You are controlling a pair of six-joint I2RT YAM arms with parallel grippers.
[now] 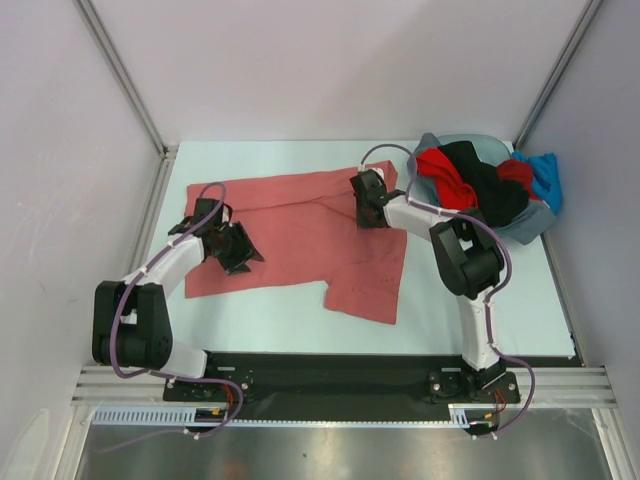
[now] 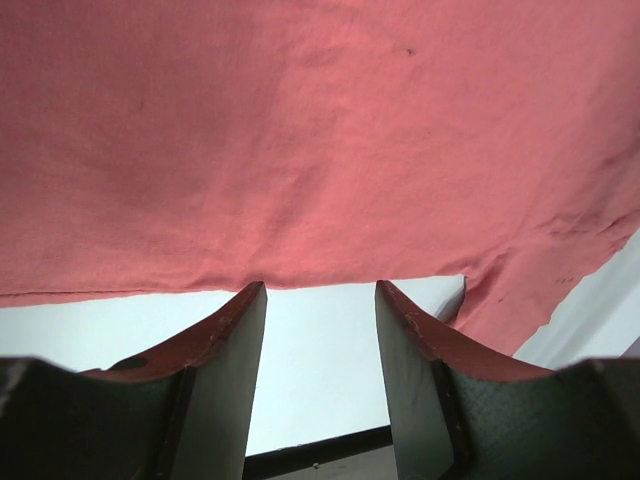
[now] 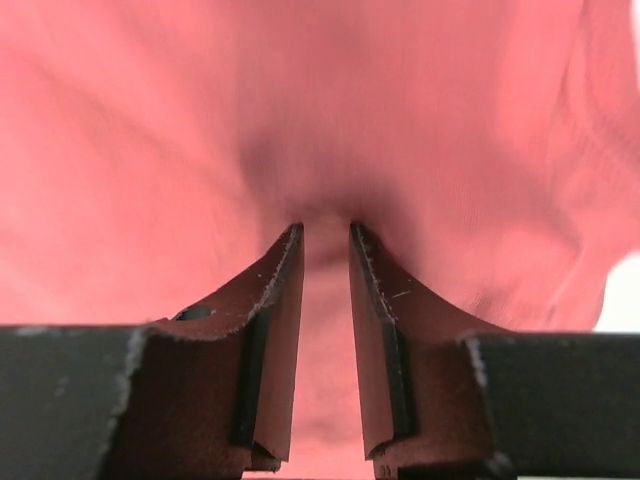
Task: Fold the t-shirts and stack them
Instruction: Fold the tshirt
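Judging by the layout, the task was at its first step: one shirt being spread flat, with the far side already folded over and nothing stacked. Nearest the bases, the left gripper [image 2: 320,290] was held at the near edge of the salmon-red t-shirt [image 1: 300,235]. Its jaws were about half open, with only bare table [image 2: 320,380] between them and the cloth edge just past the tips. The shirt was laid out mid-table, its right side rumpled.

Further back, the right gripper [image 3: 325,228] was pushed into the shirt's far right part. Its jaws were drawn close with a narrow slot left, and whether cloth was actually pinched couldn't be told.

Next up, probably: edges need to be caught and the cloth smoothed before the next fold gets tried.

Farthest off, the red shirt [image 1: 440,168], black shirt [image 1: 490,188] and blue shirt [image 1: 545,175] were heaped in the basin [image 1: 470,140]. No brand, label or print could be read anywhere.
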